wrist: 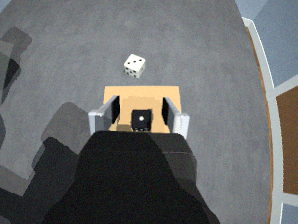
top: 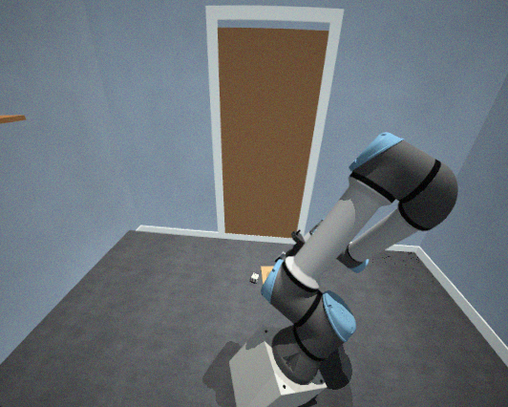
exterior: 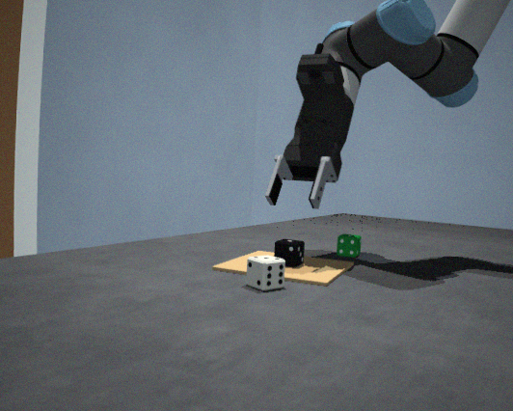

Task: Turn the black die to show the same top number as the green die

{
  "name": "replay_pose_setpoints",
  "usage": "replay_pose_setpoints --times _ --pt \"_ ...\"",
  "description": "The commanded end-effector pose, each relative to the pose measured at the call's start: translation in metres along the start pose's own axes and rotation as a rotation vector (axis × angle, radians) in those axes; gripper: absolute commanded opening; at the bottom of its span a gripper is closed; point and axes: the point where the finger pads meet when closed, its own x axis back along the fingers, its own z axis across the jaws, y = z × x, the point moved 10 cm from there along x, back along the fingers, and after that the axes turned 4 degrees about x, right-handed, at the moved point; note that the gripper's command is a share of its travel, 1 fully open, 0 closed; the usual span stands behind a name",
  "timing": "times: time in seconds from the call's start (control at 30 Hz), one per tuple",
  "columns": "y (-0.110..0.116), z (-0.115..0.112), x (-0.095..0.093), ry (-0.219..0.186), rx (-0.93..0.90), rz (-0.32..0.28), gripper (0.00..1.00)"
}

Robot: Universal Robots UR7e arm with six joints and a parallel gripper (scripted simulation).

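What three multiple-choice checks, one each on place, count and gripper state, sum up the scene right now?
1. Where is the black die?
A. on the mat
B. on the white die
C. between the fingers

2. How many dice show in the exterior view?
A. two
B. three
C. four

3. How is the gripper?
A. shut on a die
B. shut on nothing
C. open, above the mat

Key: 1 A, it sits on the tan mat. 2 B, black, white and green die. 3 C, fingers spread wide, holding nothing, well above the dice.
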Motion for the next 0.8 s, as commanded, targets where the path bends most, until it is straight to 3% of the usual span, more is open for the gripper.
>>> replay_pose_setpoints --times 0.0,0.4,0.77 --pt "-0.010 0.001 0.001 -0.001 -0.003 -0.085 1.00" --pt "-0.014 0.001 0.000 -0.006 -0.003 -0.125 1.00" --pt "-0.035 0.003 -0.005 -0.022 -0.003 -0.319 1.00"
